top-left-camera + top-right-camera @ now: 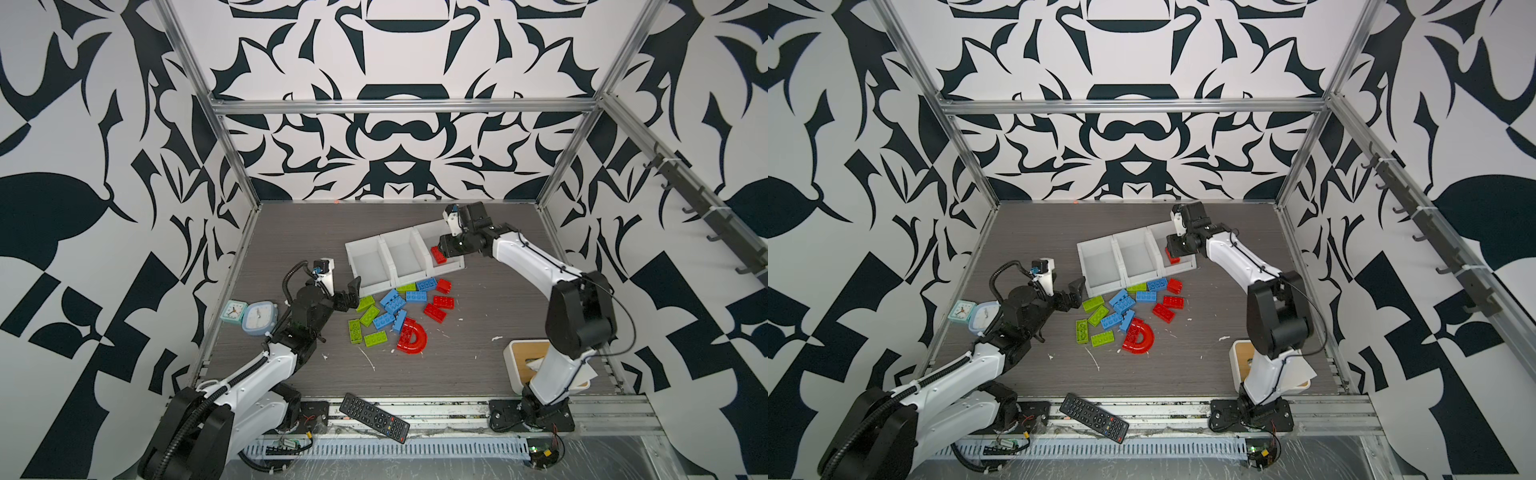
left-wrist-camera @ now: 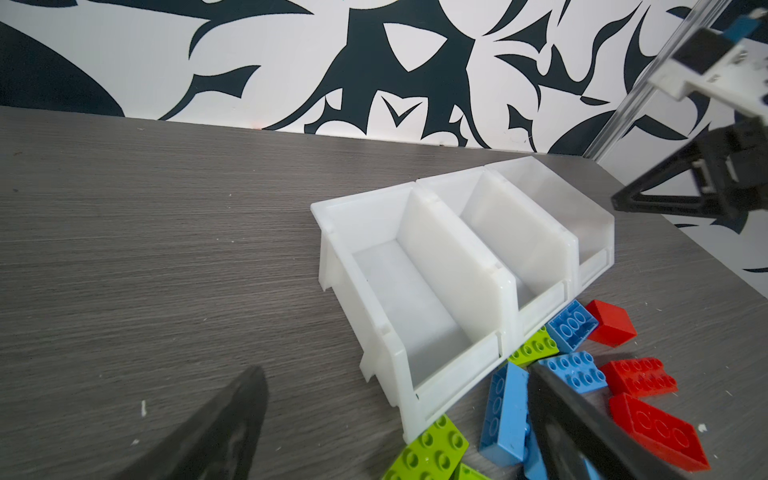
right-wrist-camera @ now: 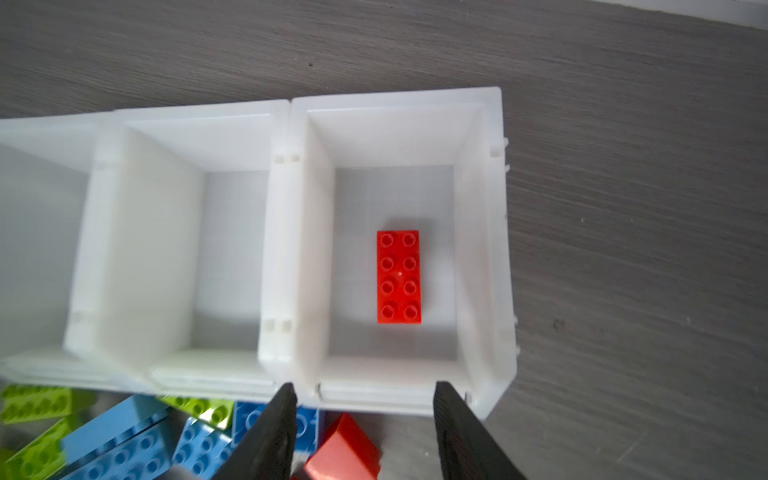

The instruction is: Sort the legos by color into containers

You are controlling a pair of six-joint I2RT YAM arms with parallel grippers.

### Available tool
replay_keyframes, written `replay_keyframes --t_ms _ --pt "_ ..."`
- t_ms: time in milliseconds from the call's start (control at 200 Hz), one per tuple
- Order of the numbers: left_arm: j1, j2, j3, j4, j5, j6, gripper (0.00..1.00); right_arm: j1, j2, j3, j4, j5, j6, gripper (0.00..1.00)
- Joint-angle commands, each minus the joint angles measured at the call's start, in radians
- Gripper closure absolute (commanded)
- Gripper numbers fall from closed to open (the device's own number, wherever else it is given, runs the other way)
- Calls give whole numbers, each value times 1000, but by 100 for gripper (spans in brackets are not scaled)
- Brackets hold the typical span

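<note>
Three joined white containers point(image 1: 372, 266) point(image 3: 399, 124) stand in a row at mid-table. A red lego brick point(image 1: 437, 254) point(image 3: 399, 276) lies flat on the floor of the rightmost one. My right gripper point(image 1: 436, 246) point(image 3: 365, 388) hovers over that bin, open, with nothing between its fingers. The loose legos lie in front of the bins: lime green point(image 1: 368, 316), blue point(image 1: 392, 301) and red point(image 1: 440, 305) bricks, plus red translucent arches point(image 1: 411, 340). My left gripper point(image 1: 352, 295) point(image 2: 397, 370) is wide open just left of the pile, by the leftmost bin's front corner, holding nothing.
Two small clocks point(image 1: 255, 318) sit at the left edge behind my left arm. A black remote point(image 1: 374, 417) lies on the front rail. A white box with a wooden lid point(image 1: 523, 357) stands at the front right, partly behind my right arm.
</note>
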State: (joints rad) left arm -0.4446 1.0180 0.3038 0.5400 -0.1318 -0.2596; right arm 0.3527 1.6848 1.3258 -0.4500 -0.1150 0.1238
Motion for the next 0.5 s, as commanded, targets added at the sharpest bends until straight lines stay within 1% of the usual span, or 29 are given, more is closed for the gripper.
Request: replay_keyframes --t_ms 0,75,180,320,495 --pt "0 -21 18 -26 -2 14 0 28 -116 -139 -12 20 98 44" --pt "0 -23 20 -35 -11 17 0 59 -161 -219 -3 58 118 43" --pt "0 -17 19 -30 -12 21 0 90 -173 -267 8 85 105 42" --pt "1 2 36 -50 -13 28 0 91 -97 -237 -16 77 80 40" --pt "0 7 31 -38 -18 27 0 97 -12 -204 20 73 82 39"
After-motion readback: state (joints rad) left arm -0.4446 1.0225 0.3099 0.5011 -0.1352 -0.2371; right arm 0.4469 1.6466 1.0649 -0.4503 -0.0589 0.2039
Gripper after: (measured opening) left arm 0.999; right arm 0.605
